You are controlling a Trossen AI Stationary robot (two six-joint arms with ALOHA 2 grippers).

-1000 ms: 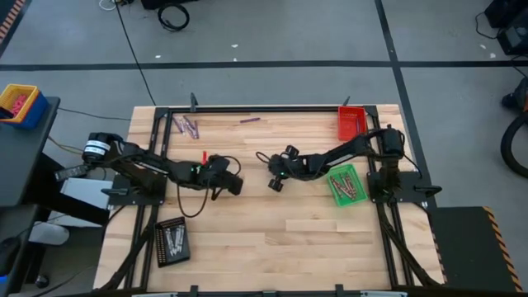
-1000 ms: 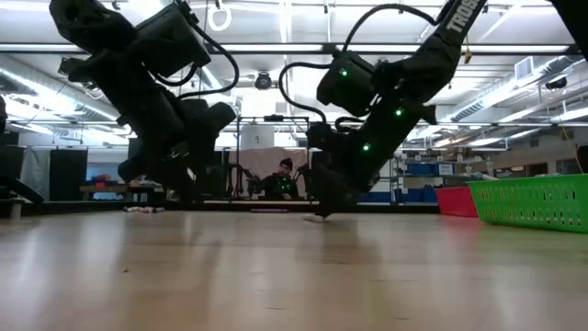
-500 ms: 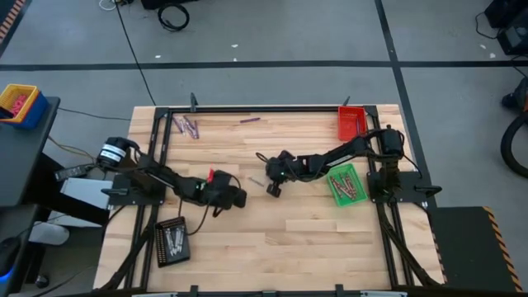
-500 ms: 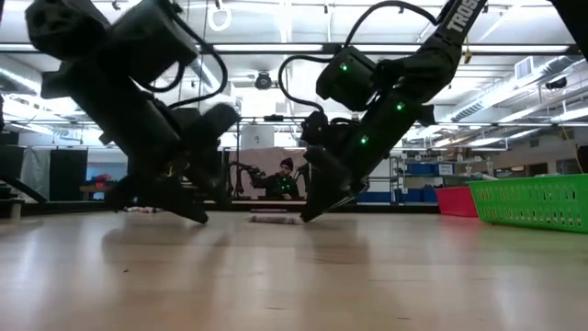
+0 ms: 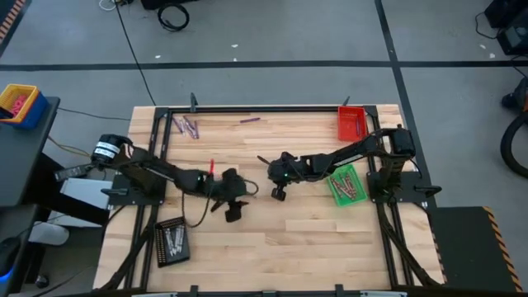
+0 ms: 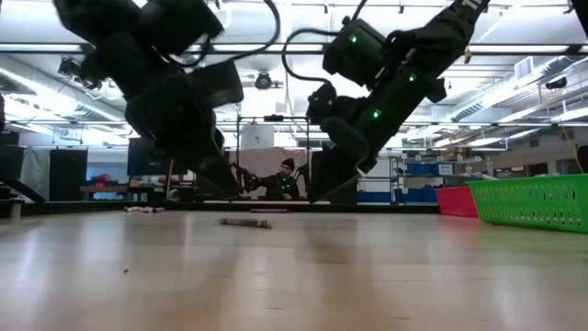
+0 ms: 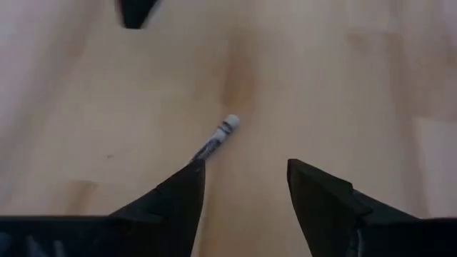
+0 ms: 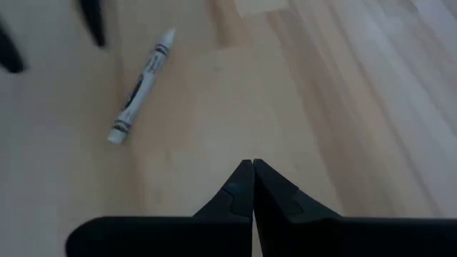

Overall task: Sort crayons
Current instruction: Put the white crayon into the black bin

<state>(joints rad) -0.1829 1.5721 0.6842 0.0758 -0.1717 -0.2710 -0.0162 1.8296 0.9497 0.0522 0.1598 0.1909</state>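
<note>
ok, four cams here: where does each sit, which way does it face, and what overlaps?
High: overhead, straight down on the table; both arms, left gripper, right gripper.
Low: table height, level across into the room; both arms come from above; green tray at right.
Left wrist: past its open fingers at the wood.
Right wrist: past its shut fingers.
Shared: both wrist views and the low view show the grey crayon.
</note>
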